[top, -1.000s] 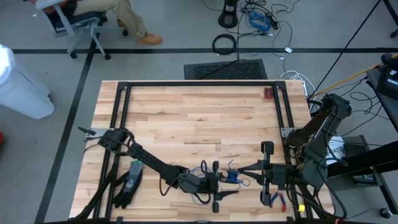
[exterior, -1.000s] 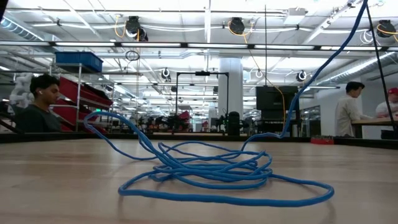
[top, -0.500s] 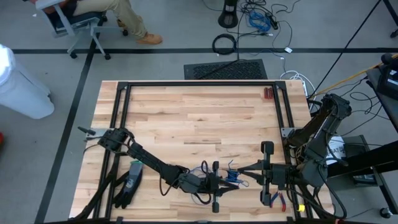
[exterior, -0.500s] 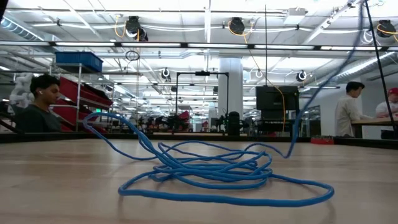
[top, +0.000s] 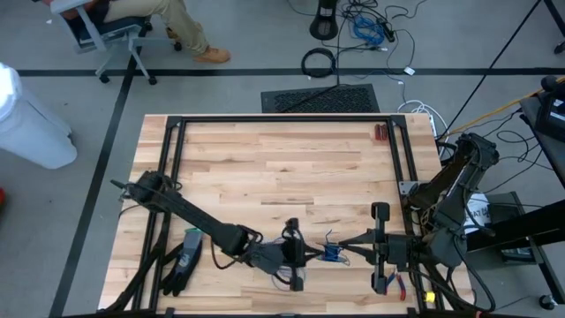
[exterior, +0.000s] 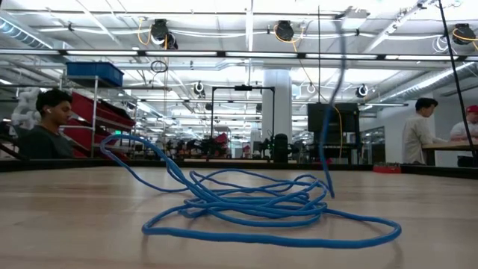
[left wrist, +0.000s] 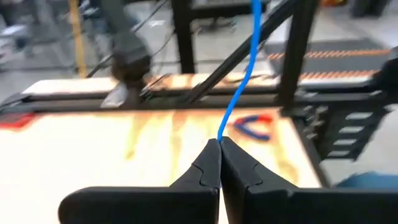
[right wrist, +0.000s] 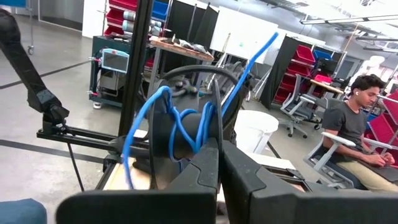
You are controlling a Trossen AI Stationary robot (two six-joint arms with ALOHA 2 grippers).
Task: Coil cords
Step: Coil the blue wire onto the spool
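**Only the left gripper pinches the blue cord above the table's near edge**

From my station, the left gripper (left wrist: 219, 144) has its fingers pressed together on a strand of the cords (exterior: 254, 205), which rises straight from the tips, presumably held taut so a new loop can be laid. The right gripper (right wrist: 219, 149), near the table's front edge just beside the bundle, is clamped on the rim of a black spool wound with blue cord, likely anchoring the coil while the other arm feeds it. The rest of the wire lies in a loose heap on the wooden table (top: 265, 168), beneath the left gripper. Red-handled pliers (left wrist: 252, 126) lie nearby. I can read no brands, labels or writing.
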